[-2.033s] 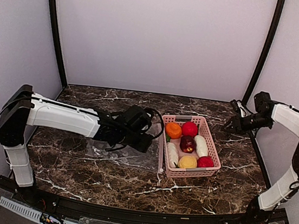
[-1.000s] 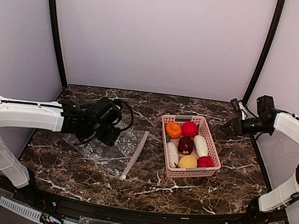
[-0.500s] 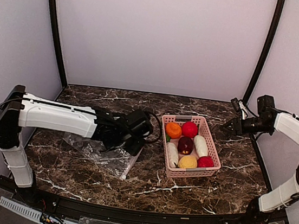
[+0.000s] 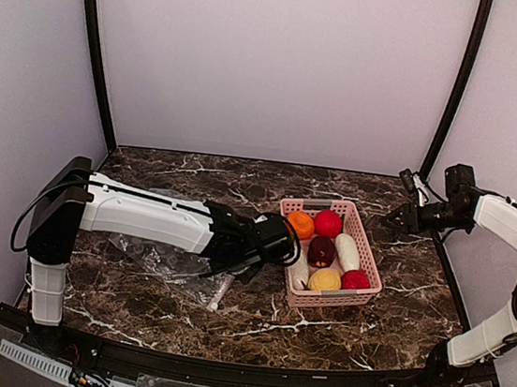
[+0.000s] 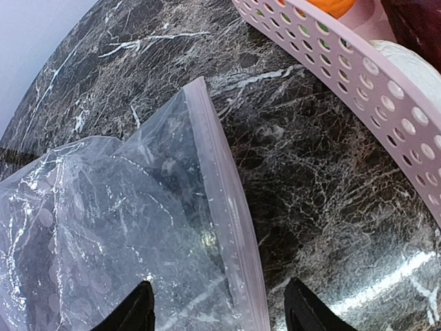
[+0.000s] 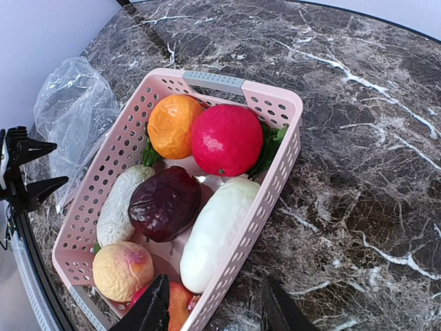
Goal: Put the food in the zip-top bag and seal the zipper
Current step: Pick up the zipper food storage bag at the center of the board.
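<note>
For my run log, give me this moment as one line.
left gripper: open, over bag edge | right gripper: open, empty, right of basket | food: all in basket | bag: empty, on table

Soft, even light falls from above. In the left wrist view the marble tabletop (image 5: 324, 172) shows a pale sheen beside the pink basket (image 5: 358, 76), and the clear zip-top bag (image 5: 103, 227) glints with small highlights. Shadows are faint. All views are sharp, the top view dimmest along the near edge.
</note>
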Robot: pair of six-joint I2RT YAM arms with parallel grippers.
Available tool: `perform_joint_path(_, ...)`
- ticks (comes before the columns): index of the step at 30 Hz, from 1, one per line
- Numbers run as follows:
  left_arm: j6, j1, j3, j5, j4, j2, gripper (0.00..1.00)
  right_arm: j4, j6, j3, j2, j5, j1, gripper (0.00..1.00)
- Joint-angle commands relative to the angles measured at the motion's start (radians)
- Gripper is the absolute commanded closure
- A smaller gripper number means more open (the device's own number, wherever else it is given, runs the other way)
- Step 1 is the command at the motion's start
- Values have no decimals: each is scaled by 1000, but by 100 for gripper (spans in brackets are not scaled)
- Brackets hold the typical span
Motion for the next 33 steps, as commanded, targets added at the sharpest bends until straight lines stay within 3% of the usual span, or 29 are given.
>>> perform_joint_path(1, -28, 1, 43, -26, -69, 48, 37, 18, -11, -12, -5, -1, 2, 57)
perform_joint_path(25, -46, -4, 189, -164, -217, 245, 46, 16, -10, -13, -7, -12, 1, 57)
perform_joint_path(30, -59, -4, 207, -222, -256, 275, 56, 14, -10, -13, -8, -14, 1, 57)
perform_joint_path(33, -65, -4, 210, -249, -263, 283, 69, 14, -10, -13, -8, -15, 2, 57)
